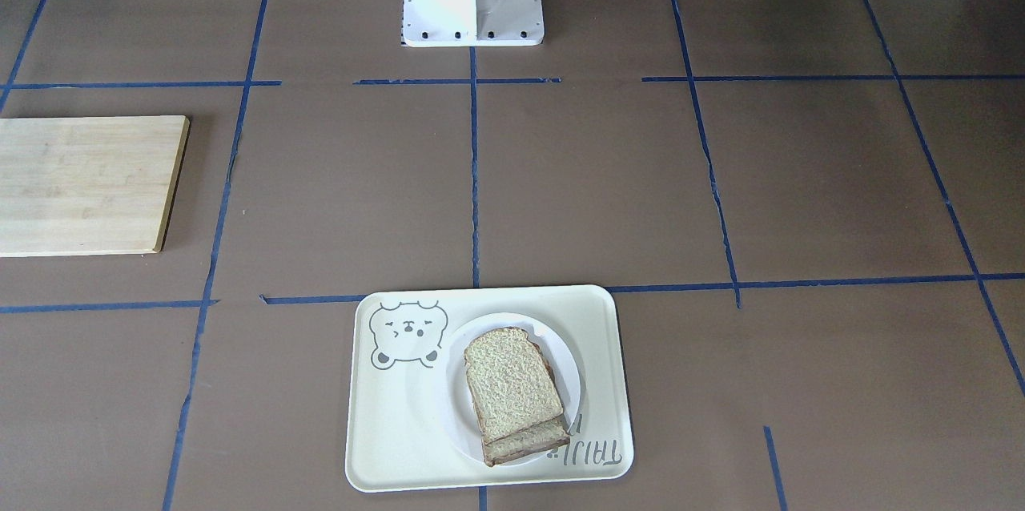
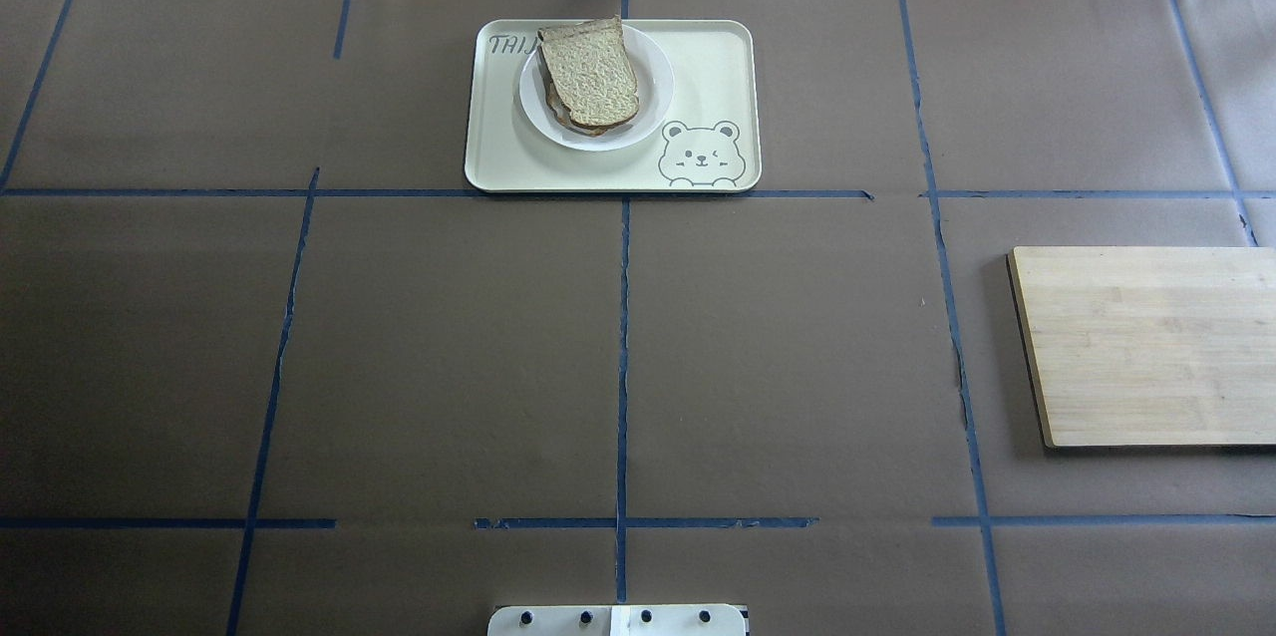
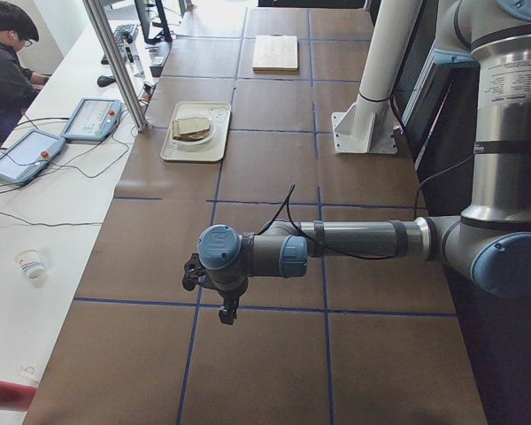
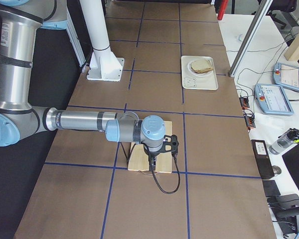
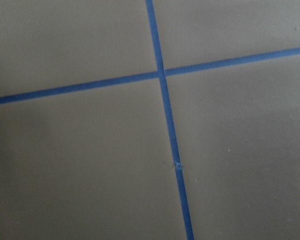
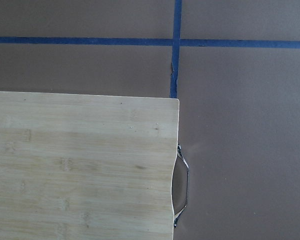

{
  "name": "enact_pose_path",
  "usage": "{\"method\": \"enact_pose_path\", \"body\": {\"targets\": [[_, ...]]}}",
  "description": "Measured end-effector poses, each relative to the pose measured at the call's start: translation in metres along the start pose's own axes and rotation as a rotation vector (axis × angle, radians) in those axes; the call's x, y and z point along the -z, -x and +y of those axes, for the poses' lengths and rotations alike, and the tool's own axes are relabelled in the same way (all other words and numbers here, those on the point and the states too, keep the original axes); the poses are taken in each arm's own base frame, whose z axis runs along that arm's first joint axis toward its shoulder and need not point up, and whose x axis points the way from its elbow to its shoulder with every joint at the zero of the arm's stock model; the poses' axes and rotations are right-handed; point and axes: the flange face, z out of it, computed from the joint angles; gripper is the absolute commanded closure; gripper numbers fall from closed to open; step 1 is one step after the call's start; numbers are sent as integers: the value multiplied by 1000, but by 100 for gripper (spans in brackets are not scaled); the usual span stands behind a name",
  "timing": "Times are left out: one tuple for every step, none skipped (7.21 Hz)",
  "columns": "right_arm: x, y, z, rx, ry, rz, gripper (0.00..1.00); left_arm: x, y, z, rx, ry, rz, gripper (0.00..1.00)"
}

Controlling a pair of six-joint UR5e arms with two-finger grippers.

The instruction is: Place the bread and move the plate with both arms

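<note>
Now the bread (image 2: 593, 78) lies on the plate (image 2: 656, 90), on the tray (image 2: 718, 68) at the bench's (image 2: 797, 367) far edge. Whether the left end effector (image 3: 227, 310) or the right end effector (image 4: 152, 167) is wide, we cannot tell; we should grip opposite rims, lifting level.

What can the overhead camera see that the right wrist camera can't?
Only the overhead view shows the tray with its bear drawing, and the plate on it holding the bread. Only the right wrist view shows the metal handle at the edge of the board. Both show the board, the brown table and blue tape lines.
</note>
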Motion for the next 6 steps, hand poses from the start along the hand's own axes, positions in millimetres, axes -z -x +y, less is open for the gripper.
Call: {"method": "enact_pose_path", "body": {"targets": [[1, 0, 0, 0, -1, 0, 0, 2, 3, 3, 13, -5, -1, 0], [1, 0, 0, 0, -2, 1, 0, 8, 8, 5, 28, -15, -4, 0], [2, -1, 0, 0, -4, 2, 0, 12, 10, 6, 41, -21, -5, 0], [3, -1, 0, -2, -7, 2, 0, 14, 12, 6, 58, -24, -8, 0], [4, -2, 0, -3, -10, 2, 0, 14, 12, 6, 78, -24, -11, 0], [5, -2, 0, -4, -11, 2, 0, 15, 13, 6, 96, -24, -20, 0]]}}
